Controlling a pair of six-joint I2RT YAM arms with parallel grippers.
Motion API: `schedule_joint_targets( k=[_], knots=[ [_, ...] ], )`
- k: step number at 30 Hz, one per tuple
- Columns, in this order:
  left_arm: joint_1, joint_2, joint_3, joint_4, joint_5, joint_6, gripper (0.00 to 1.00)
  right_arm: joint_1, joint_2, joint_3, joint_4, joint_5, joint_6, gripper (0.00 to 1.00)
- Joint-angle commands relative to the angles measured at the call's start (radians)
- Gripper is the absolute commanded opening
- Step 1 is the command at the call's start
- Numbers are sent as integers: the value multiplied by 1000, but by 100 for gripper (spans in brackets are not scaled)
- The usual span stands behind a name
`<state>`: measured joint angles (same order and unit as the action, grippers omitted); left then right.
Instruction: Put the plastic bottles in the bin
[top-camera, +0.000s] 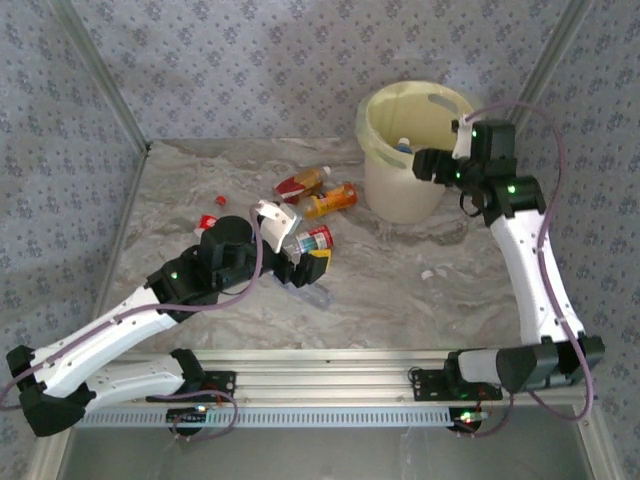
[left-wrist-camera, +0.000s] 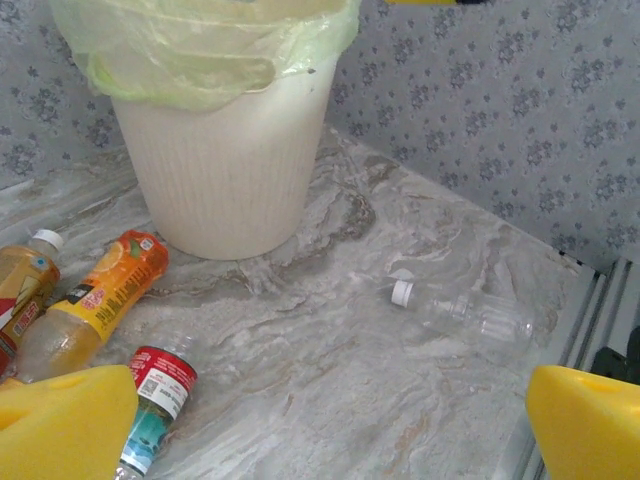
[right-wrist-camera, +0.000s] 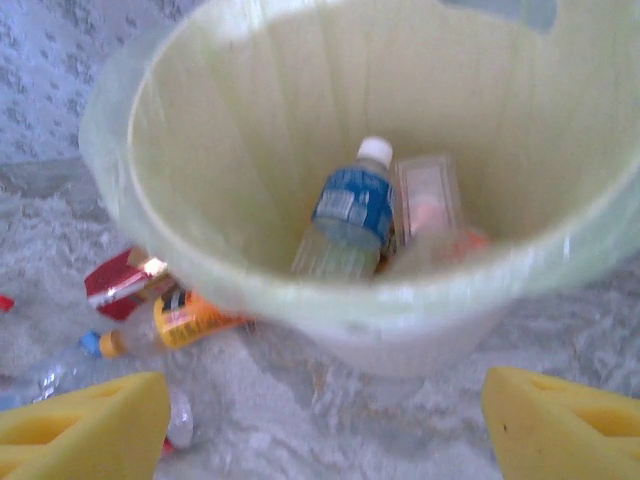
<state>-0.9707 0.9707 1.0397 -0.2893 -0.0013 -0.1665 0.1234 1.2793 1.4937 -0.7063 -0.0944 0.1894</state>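
Job: get bottles (top-camera: 330, 200) into bin (top-camera: 400, 190).
Bin: at 1 o'clock on table (top-camera: 400, 300) in top view. Stands up. Green bag (left-wrist-camera: 200, 60) is folded over the rim, prob. so the mouth stays wide.
In bin: blue-label bottle (right-wrist-camera: 350, 215) leans on the wall, cap up. 1 more w/ pale label (right-wrist-camera: 428, 195) is just beside it, at 3 o'clock.
R claw (right-wrist-camera: 325, 425): just outside the bin, by the near rim. Pads spread wide, nothing b/w them. I think the drop spot's further in, right above the hole so stuff falls in.
L claw (left-wrist-camera: 320, 440): high over the table, near the middle. Pads spread wide, pinching nothing.
Red-label bottle (left-wrist-camera: 158, 388): lies flat below the L claw's left pad (left-wrist-camera: 60, 425). Not touching.
Orange bottle (left-wrist-camera: 110, 295): lies flat at 10 o'clock from L claw, near the bin's foot.
Amber bottle (left-wrist-camera: 25, 285): beside the orange one, on its 9 o'clock side.
Clear bottle (left-wrist-camera: 462, 312): lies alone at 1 o'clock from L claw, white cap, apart from the rest.
How far: 2 seen in, at least 4 out. Lots to do.
Next (guess): L claw is open and high, prob. to grab. Red-label one isn't b/w the pads, so the claw must slide to 9 o'clock first.
Watch out: bottles are round + squashy, so they can roll or pop out.
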Motion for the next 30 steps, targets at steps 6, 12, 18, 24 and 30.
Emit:
schedule_joint_targets(
  k=[6,12,18,24,30],
  knots=[
    [-6,-40,-35,12,78,26,100,-7,-168,-279,-21,11,103,85],
    [-6,-54,-53,24,97,25,100,-11,-194,-423,-78,52,117,87],
    [-6,-60,-78,44,122,35,100,-11,-218,-487,-149,180,158,98],
    [-5,-66,-92,47,123,33,100,-10,-218,-569,-177,227,230,100],
    [-1,-66,-93,48,126,22,100,18,-225,-649,-159,236,342,100]
  ],
)
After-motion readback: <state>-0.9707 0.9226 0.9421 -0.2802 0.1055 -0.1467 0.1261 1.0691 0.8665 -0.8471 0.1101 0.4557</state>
